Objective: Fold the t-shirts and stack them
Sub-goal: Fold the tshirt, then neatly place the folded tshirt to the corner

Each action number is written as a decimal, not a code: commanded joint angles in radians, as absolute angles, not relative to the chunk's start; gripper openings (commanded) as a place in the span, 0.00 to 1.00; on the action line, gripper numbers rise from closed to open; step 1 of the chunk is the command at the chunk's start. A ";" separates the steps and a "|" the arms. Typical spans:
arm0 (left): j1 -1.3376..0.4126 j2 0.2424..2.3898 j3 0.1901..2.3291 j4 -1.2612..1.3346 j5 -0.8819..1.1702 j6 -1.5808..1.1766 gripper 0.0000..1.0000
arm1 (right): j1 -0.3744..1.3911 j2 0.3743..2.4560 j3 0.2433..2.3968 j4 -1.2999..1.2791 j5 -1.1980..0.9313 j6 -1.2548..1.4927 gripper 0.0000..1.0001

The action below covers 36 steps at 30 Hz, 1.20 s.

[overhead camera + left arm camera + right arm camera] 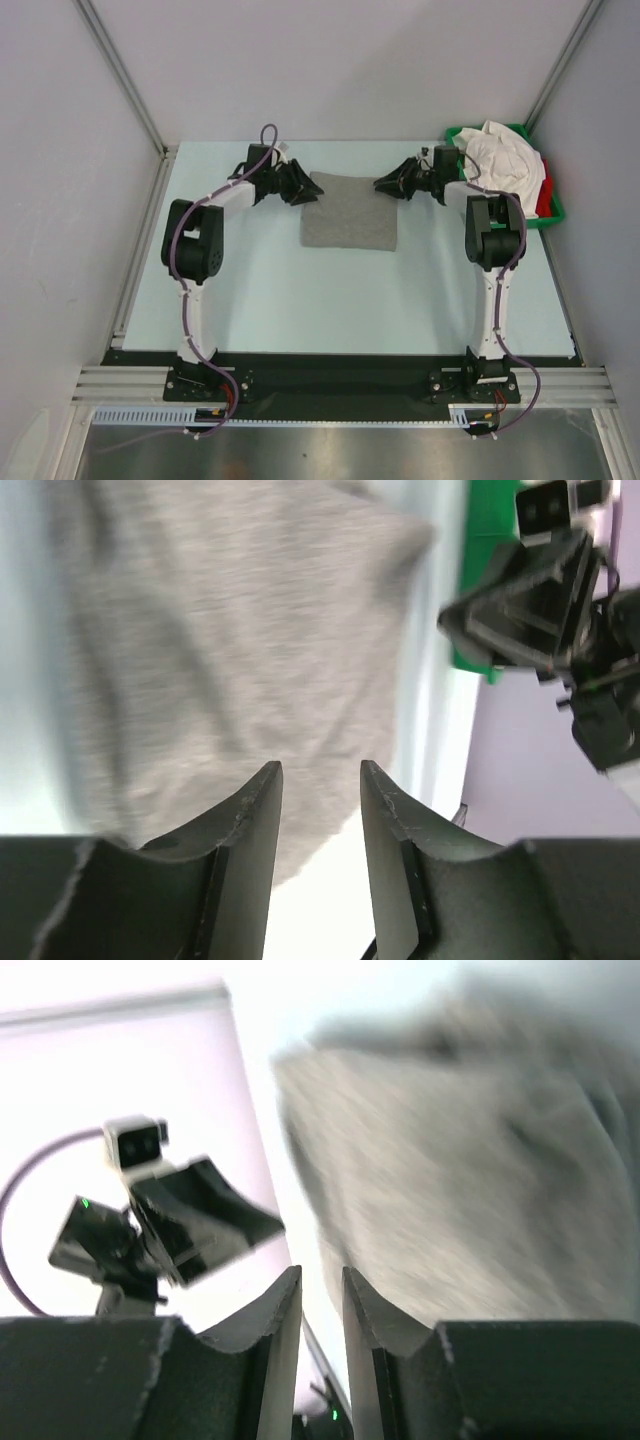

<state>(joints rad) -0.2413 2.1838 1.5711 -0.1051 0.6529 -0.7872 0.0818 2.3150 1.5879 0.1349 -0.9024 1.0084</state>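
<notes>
Tray [550,215] (full of shirts [505,160]) far right

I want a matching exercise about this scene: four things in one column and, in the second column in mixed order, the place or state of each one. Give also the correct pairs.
Things:
1. grey t-shirt
2. white t-shirts
3. green tray
4. left tool

Places or states:
A. heaped in a container
B. at the far right corner of the table, holding clothes
C. folded flat, in the middle of the table's far half
D. open, empty, at the left edge of the folded shirt

Pairs: 1-C, 2-A, 3-B, 4-D
</notes>
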 commanded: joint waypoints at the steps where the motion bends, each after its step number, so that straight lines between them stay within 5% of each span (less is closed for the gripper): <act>1: -0.285 2.085 1.620 -0.097 0.692 -0.791 0.43 | 0.072 2.334 1.738 0.117 -0.899 1.003 0.29; 12: -0.356 2.077 1.303 0.080 0.744 -0.853 0.44 | 0.052 2.563 1.905 0.083 -0.865 0.979 0.29; 19: -0.290 2.040 1.321 -0.098 0.738 -0.632 0.47 | 0.023 2.343 1.988 -0.297 -0.858 0.758 0.33; 24: -0.284 1.849 1.226 -0.081 0.750 -0.670 0.50 | 0.064 2.137 1.743 -0.287 -0.885 0.712 0.37; 29: -0.218 1.778 1.236 -0.121 0.698 -0.602 0.67 | 0.132 1.898 1.425 -0.238 -0.864 0.692 0.49; 36: -0.172 2.058 1.606 -0.308 0.664 -0.399 0.93 | 0.140 1.610 1.241 -0.448 -0.854 0.577 0.61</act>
<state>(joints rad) -0.1837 1.9450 1.4967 -0.2230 0.6926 -0.5179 0.1623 1.7447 1.2488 -0.3393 -0.8612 0.6567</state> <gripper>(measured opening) 0.914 0.605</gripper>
